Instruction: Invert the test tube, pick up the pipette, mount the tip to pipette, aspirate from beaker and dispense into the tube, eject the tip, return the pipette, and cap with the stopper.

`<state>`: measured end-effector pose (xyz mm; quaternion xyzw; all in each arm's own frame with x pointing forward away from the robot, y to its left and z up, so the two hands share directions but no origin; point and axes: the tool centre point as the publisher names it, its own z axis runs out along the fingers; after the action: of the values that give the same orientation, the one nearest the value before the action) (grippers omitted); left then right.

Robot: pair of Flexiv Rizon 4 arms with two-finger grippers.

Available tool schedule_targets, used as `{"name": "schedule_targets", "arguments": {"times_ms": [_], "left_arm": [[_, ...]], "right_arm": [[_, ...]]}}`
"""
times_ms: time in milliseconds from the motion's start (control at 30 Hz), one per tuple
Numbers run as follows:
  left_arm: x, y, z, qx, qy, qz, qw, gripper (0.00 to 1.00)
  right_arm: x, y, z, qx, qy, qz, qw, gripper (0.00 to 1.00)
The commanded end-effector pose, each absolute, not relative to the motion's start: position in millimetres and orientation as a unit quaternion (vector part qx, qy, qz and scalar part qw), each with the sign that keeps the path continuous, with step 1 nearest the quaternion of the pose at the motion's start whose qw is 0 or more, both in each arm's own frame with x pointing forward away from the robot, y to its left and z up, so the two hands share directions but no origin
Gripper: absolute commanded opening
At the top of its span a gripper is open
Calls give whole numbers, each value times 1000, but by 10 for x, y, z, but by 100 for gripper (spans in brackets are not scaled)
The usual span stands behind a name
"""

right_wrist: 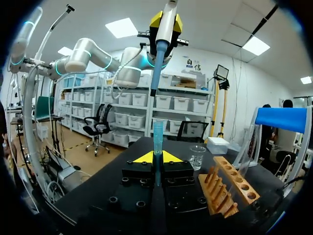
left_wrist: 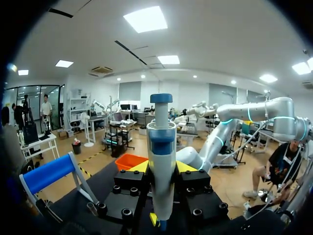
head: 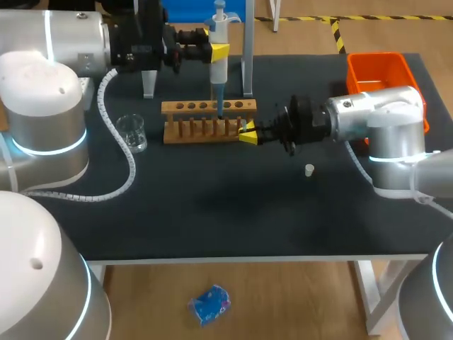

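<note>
My left gripper (head: 219,51) is shut on the white and blue pipette (head: 218,60), held upright above the wooden rack (head: 209,120). The left wrist view shows the pipette (left_wrist: 161,156) clamped between the fingers of the left gripper (left_wrist: 161,169). No tip is mounted yet, and the pipette's bare blue end hangs over the rack. The test tube stands in the rack, and the blue tip is upright in my right gripper (right_wrist: 157,157), which is shut on it beside the rack's right end (head: 248,133). The glass beaker (head: 132,132) stands left of the rack. A small white stopper (head: 309,170) lies right of centre.
An orange bin (head: 382,74) sits at the table's far right corner. The pipette stand (head: 247,64), with metal posts and a blue top bar, rises behind the rack. My right arm's cable lies near the stopper.
</note>
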<state>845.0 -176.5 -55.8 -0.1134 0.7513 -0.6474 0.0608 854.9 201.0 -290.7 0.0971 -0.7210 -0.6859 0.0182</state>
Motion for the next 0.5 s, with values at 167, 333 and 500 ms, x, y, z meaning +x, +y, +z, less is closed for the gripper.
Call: {"name": "schedule_targets", "arguments": {"times_ms": [167, 333, 500], "left_arm": [[8448, -1748, -548, -113, 752, -646, 59, 0], [8448, -1748, -548, -113, 752, -646, 59, 0], [8448, -1748, -548, -113, 752, -646, 59, 0]], "right_arm": [[8591, 2244, -2838, 147, -731, -667, 6, 0], [8573, 2348, -2794, 159, -728, -667, 6, 0], [8536, 2393, -2740, 166, -725, -669, 5, 0]]}}
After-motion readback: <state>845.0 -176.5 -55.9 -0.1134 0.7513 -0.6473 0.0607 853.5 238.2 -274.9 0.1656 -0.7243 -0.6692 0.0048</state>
